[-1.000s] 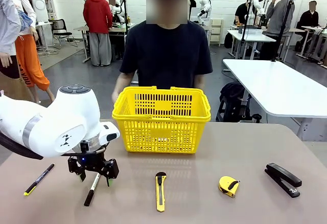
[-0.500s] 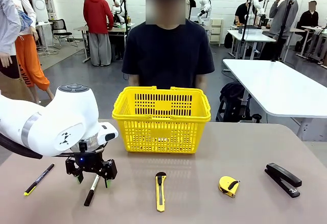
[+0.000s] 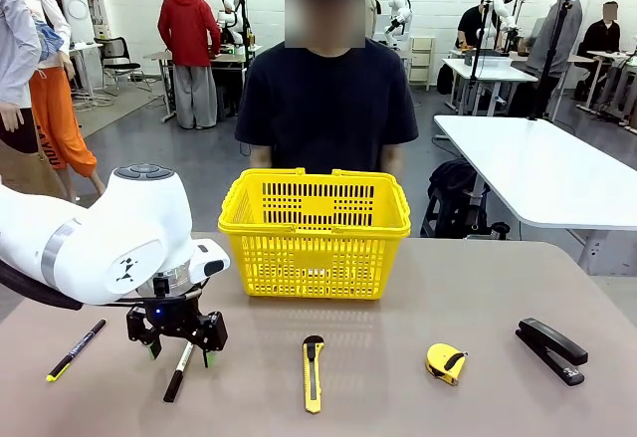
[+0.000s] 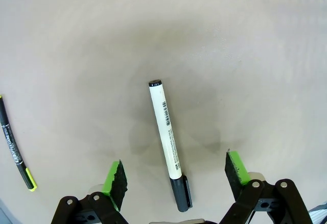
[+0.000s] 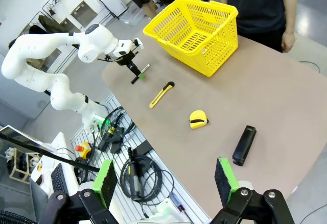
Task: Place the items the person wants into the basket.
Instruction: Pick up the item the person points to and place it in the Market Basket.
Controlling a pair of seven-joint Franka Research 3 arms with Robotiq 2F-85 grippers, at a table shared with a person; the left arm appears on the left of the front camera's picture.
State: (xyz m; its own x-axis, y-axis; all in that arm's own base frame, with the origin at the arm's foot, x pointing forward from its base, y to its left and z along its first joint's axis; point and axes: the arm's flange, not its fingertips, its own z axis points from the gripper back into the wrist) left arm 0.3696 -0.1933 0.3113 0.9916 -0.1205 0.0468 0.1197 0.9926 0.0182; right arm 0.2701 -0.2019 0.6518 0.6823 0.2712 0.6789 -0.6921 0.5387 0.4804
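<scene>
The yellow basket (image 3: 315, 233) stands at the table's far middle, in front of the person (image 3: 326, 109) in a black T-shirt. My left gripper (image 3: 181, 353) hovers open just above the white-barrelled marker (image 3: 178, 372). In the left wrist view the marker (image 4: 166, 137) lies between my green pads (image 4: 115, 177), its black cap nearest the gripper (image 4: 175, 170). The thin black pen (image 3: 75, 349) lies to the left, and the yellow-and-black utility knife (image 3: 313, 372) lies front centre. My right gripper (image 5: 166, 178) is open and empty, high up off the table's side.
A yellow tape measure (image 3: 445, 362) and a black stapler (image 3: 550, 349) lie at the front right of the table. In the right wrist view, cables and equipment (image 5: 135, 175) cover the metal bench beside the table. Other people and tables stand farther back.
My left gripper has shifted slightly left over the marker. The person's right forearm has drawn back behind the basket.
</scene>
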